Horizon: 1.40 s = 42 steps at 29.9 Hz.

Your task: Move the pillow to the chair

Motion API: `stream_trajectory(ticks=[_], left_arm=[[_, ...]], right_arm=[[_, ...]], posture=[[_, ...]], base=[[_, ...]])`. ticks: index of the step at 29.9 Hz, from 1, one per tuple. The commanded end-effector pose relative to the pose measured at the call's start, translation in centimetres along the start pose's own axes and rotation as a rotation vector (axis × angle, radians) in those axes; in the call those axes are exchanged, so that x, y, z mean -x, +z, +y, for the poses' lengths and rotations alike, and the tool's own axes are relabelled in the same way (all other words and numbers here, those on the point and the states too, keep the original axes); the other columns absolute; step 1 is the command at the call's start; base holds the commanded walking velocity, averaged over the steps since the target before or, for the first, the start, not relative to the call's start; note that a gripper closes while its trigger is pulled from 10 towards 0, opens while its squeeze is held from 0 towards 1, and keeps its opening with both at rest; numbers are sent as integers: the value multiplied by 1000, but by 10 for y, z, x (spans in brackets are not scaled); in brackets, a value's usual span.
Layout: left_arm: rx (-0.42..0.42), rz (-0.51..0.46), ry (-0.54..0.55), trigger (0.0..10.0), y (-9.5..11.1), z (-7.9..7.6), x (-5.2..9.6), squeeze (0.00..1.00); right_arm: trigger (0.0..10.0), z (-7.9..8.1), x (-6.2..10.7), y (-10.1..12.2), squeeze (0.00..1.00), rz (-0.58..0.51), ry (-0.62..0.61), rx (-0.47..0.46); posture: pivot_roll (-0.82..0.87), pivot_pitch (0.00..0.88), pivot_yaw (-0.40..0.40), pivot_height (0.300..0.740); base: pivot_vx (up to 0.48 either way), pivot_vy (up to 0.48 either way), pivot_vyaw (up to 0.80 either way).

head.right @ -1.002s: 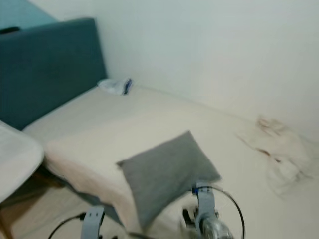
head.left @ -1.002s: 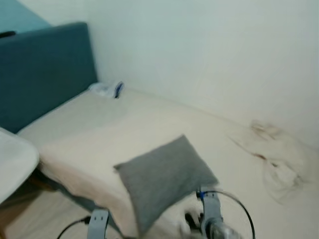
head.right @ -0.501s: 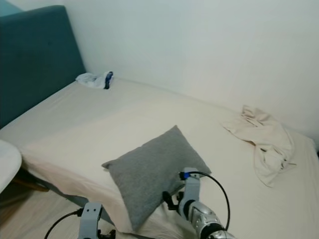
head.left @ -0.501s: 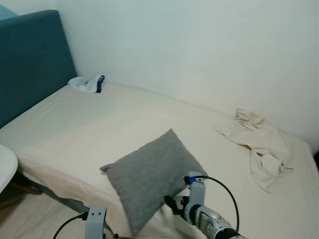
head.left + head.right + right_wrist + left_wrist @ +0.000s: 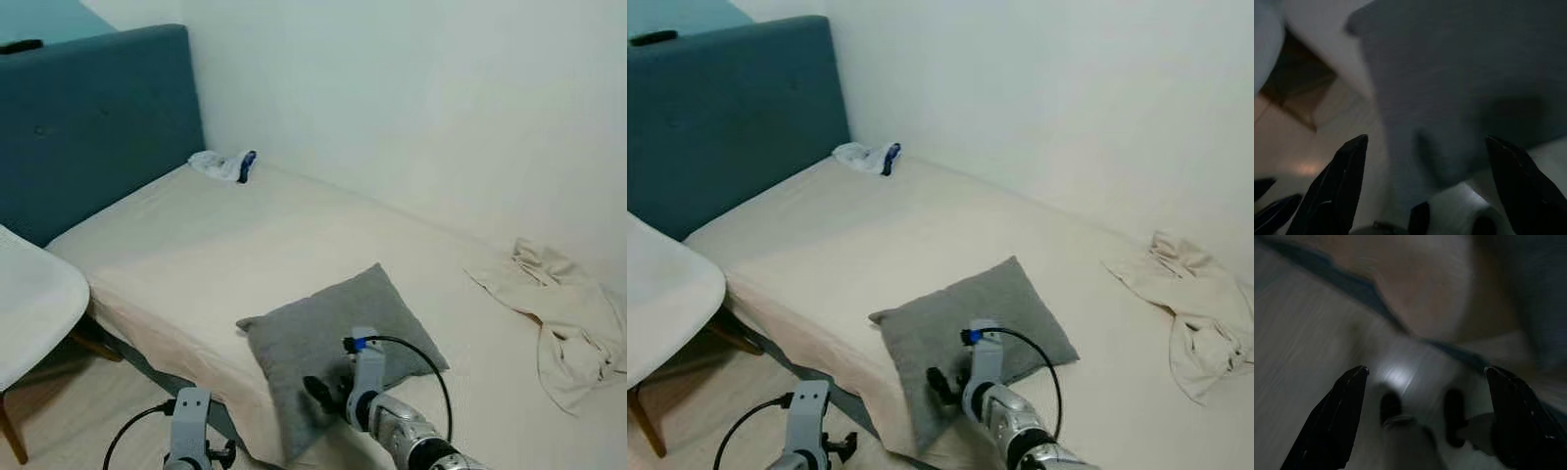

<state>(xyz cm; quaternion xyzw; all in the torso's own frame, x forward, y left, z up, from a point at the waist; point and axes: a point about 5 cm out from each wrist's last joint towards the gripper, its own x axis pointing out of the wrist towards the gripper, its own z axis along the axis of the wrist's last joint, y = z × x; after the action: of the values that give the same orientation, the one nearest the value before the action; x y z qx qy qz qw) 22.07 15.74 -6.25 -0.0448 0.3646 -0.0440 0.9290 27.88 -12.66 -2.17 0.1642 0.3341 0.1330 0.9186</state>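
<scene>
At the bed's near edge, both grippers (image 5: 1425,147) gape near the pillow (image 5: 333,338).

head views: evenly lit, soft and slightly hazy, pale wall (image 5: 411,98) free of glare | faint shadow under the pillow (image 5: 338,338) | left wrist view: dim, heavily motion-blurred, one bright glare patch on the floor (image 5: 1396,374) | right wrist view: dark, out of focus, edges murky
</scene>
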Motion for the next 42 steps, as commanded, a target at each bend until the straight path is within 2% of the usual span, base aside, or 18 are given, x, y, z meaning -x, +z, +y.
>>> stream_trajectory(ticks=[1,2,5,7,8,15,34,40,42], left_arm=[[-26,-41,-60,10000,10,-10,-3,0],[-26,-41,-60,10000,10,-10,-3,0],[-78,-59,-91,10000,16,-12,-4,0],[-82,-60,-92,10000,16,-12,-4,0],[-85,-57,-92,10000,15,-10,-4,0],[-103,-50,-93,10000,13,-9,-3,0],[-125,-35,-39,10000,5,0,1,0],[-130,-39,-36,10000,4,2,1,0],[-132,-43,-32,10000,4,3,2,0]], right_arm=[[10000,-6,2,-1,0,-4,-37,-64],[10000,-6,2,-1,0,-4,-37,-64],[10000,-13,4,5,0,-45,-69,-144],[10000,-14,4,6,0,-54,-72,-155],[10000,-14,4,10,0,-81,-57,-194],[10000,-13,4,20,0,-146,-12,-291],[10000,-24,8,22,0,-163,-40,-337],[10000,-23,8,29,0,-209,2,-382],[10000,-19,7,38,0,-249,58,-417]], posture=[[79,0,-69,740],[79,0,-69,740],[76,0,-63,725],[74,0,-61,720],[65,0,-52,710],[58,0,-44,685],[64,0,-43,605],[69,0,-36,580],[72,0,-30,565]], base=[[0,0,0],[0,0,0],[0,0,0],[0,0,0],[0,0,0],[0,0,0],[0,0,0],[0,0,0],[0,0,0]])
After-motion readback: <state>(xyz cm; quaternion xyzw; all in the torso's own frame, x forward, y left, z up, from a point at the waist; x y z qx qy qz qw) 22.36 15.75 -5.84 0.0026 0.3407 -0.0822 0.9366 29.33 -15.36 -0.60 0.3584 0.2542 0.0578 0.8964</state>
